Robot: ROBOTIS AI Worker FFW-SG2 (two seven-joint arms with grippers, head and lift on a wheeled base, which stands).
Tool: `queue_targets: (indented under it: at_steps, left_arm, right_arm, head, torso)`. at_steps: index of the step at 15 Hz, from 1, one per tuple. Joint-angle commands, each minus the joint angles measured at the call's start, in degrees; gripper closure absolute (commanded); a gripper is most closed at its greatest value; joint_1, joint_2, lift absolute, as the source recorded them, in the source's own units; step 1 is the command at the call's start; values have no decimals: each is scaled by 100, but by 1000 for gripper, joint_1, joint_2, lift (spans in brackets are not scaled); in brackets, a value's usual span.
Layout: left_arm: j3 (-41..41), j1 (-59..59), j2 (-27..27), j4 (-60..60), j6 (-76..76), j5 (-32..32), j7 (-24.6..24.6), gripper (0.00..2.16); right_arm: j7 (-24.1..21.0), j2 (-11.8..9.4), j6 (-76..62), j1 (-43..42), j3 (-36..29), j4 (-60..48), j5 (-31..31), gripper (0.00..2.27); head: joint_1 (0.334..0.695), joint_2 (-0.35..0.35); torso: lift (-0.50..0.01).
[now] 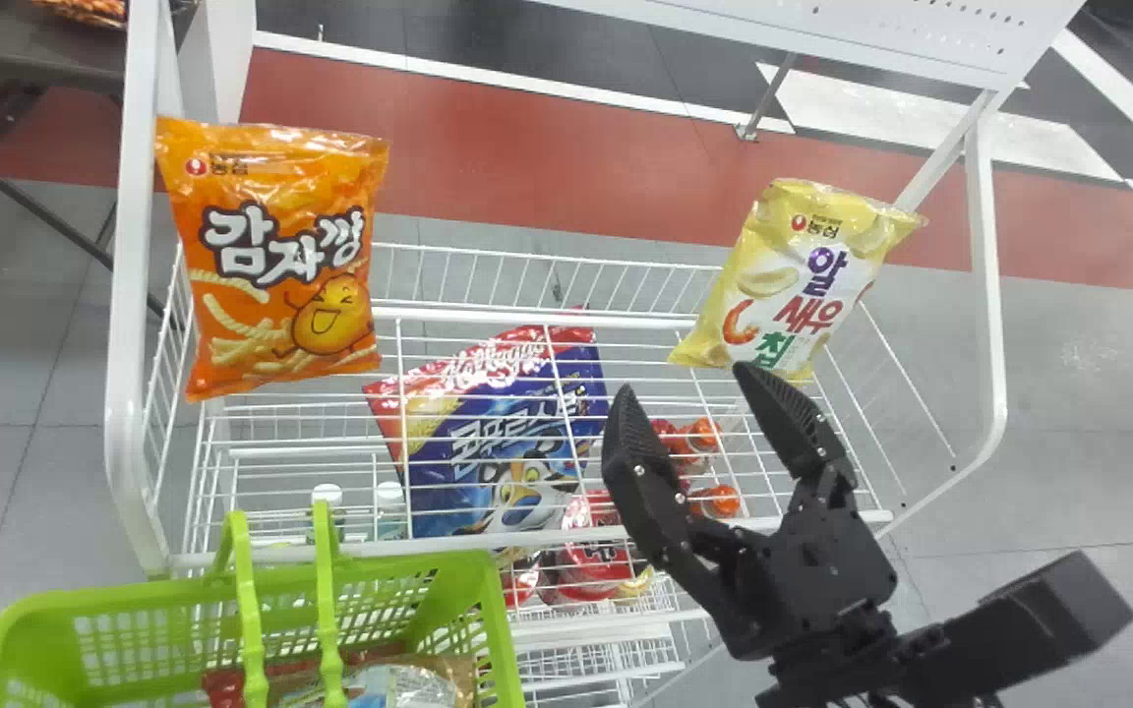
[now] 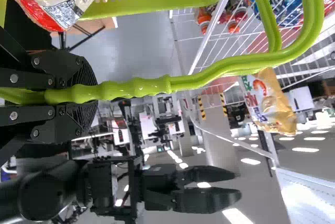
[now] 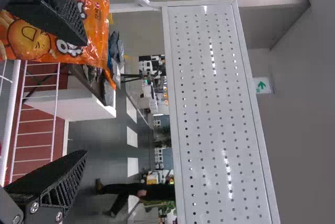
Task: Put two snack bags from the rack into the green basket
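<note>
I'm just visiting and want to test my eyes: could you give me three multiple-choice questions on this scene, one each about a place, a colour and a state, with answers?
1. Where is the orange snack bag?
A) In the basket
B) At the rack's left end
C) On the floor

2. What colours is the snack bag at the rack's right end?
A) Yellow and white
B) Blue and black
C) All green

3. How is the robot's right gripper?
A) Shut, empty
B) Clamped on a bag
C) Open, empty

Answers:
1: B, the orange bag stands beside the left upright in the head view.
2: A, its front is yellow around a whitish middle.
3: C, its two fingers stand apart with nothing gripped.
</note>
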Motion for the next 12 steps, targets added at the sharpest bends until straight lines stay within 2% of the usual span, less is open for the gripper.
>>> queue_targets:
  at_steps: [1, 5, 12]
  left_arm:
    - [12, 9, -15, -17, 7, 10, -11, 1355]
    - [-32, 79, -15, -26, 7, 10, -29, 1355]
    - [-32, 158, -9, -113, 7, 1, -20, 1355]
  right_arm:
    - [-7, 3, 407, 42, -11, -56, -62, 70]
    - [-7, 20, 1110, 139, -81, -249, -185, 70]
    - [-51, 20, 1075, 227, -81, -372, -185, 70]
  head:
    - [695, -350]
    - [695, -350]
    - [695, -350]
  torso:
    - [-5]
    - [-5]
    - [-5]
